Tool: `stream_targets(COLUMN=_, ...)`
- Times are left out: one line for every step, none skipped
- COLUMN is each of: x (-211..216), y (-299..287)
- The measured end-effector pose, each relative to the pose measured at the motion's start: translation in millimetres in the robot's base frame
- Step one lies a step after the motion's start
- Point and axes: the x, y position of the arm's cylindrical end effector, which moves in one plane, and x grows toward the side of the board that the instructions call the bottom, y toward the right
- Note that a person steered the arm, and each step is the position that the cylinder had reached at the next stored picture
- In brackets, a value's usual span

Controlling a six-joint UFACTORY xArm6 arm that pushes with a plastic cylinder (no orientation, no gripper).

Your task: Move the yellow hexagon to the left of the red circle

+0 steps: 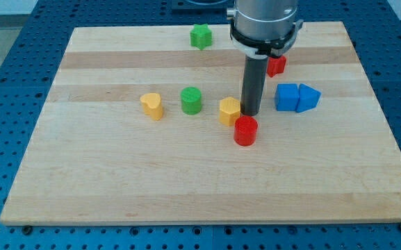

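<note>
Wooden board [117, 187] on a blue perforated bench [5, 69]; single camera view.

Nearest block: red circle [245, 130], a short cylinder sitting just toward the view's bottom of my tip, slightly to the view's left of it. It looks to be touching or almost touching the yellow hexagon; the gap is too fine to call.

My tip [250, 112] is down at the board surface. The arm ends in a plain dark rod with nothing that opens or closes, so it has hold of nothing. It stands immediately to the view's right of the yellow hexagon [230, 110], apparently in contact with that block's side.

The yellow hexagon thus lies just left of my tip, and up-left of the red circle rather than squarely to its left.

Further to the view's left of my tip, roughly level with it: green cylinder [191, 101], then a yellow heart-shaped block [152, 105], each apart from its neighbour.

To the view's right of my tip: blue cube [287, 97] and a blue triangular block [308, 98], the two touching.

Behind my tip, toward the view's top: a red block [277, 66], partly hidden by the arm housing, shape not resolved. Farthest, up-left of my tip: green star-shaped block [201, 36] near the board's top edge.
</note>
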Motion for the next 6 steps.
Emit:
stream_targets(x=-5.9, y=-3.0)
stream_targets(x=-18.9, y=-3.0)
stream_targets(x=-21.8, y=-3.0)
stream_targets(x=-7.8, y=-7.7)
stream_targets(x=9.8, y=-21.4)
stream_targets(x=15.9, y=-44.6)
